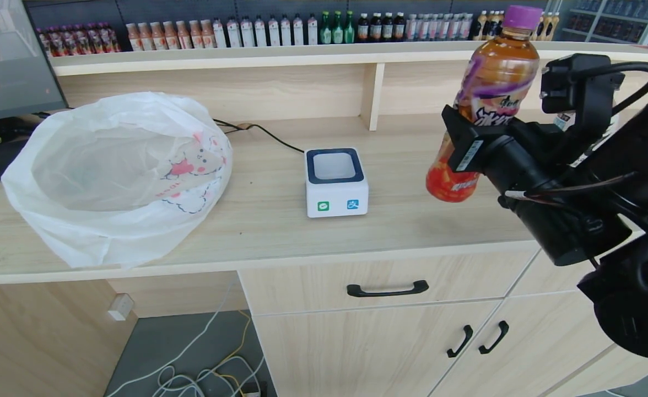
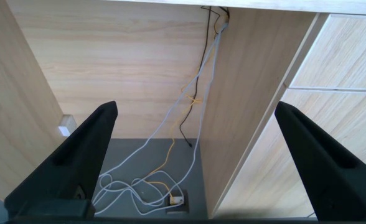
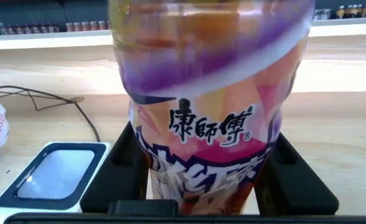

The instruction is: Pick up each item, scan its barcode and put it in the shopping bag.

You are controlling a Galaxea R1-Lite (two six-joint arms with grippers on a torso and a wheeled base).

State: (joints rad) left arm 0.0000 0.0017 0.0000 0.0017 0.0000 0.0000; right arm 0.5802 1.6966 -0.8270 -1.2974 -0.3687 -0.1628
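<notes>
Head view: the right gripper (image 1: pixel 467 144) is clamped around the lower middle of the bottle (image 1: pixel 486 99), holding it nearly upright in the air above the right part of the counter (image 1: pixel 401 226). The bottle has a purple cap and orange drink inside, and its base hangs clear of the wood. The scanner (image 1: pixel 336 182), a white box with its window facing up, stands on the counter between the bottle and the bag (image 1: pixel 117 171). The bag sits at the counter's left end with its mouth wide open, well apart from the bottle. A black cable (image 1: pixel 263 132) runs along the counter behind the bag and scanner. A monitor (image 1: pixel 10 55) stands behind the bag, and a row of drinks (image 1: pixel 302 27) lines the back shelf.

The right wrist view shows dark fingers (image 3: pixel 117 168) pressed on either side of the bottle's label, with the scanner near it.

The left gripper (image 2: pixel 195 168) hangs below the counter, its jaws wide apart and holding nothing, above floor wires (image 2: pixel 152 186).
</notes>
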